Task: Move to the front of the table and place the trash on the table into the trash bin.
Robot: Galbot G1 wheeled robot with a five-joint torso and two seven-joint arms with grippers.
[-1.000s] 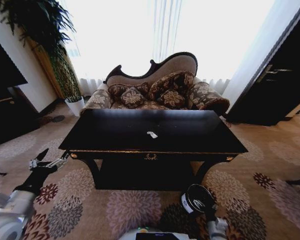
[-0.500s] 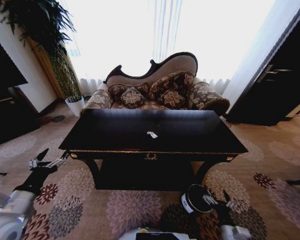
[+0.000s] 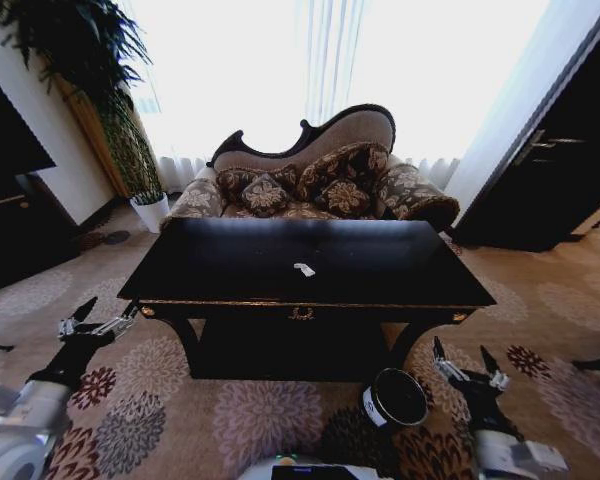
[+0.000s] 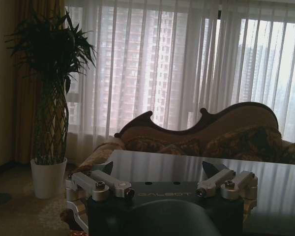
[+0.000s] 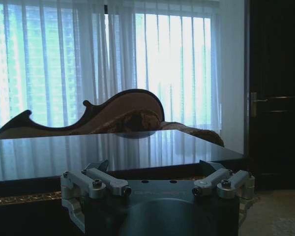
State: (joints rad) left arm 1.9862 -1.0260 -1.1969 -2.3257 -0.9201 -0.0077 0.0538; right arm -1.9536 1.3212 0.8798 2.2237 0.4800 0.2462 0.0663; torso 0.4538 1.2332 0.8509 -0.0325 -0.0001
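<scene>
The right gripper (image 3: 467, 367) has swung out from over the bin (image 3: 394, 398) to beside it, fingers spread and empty. The left gripper (image 3: 98, 320) waits by the bench (image 3: 230, 262) corner, also open and empty; the scrap (image 3: 304, 269) lies untouched, so no pick has begun.

Faint "GALBOT" lettering, seemingly, on the left tool (image 4: 157, 173) body, likewise right tool (image 5: 154, 170)

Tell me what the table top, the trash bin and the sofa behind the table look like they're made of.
The table top looks like lacquered wood or glass: glossy black, mirroring the curtains, with gold edge trim. The trash bin seems to be plastic or painted metal; its smooth black wall carries a white label. The sofa appears to be patterned woven fabric on a dark carved wood frame.
</scene>
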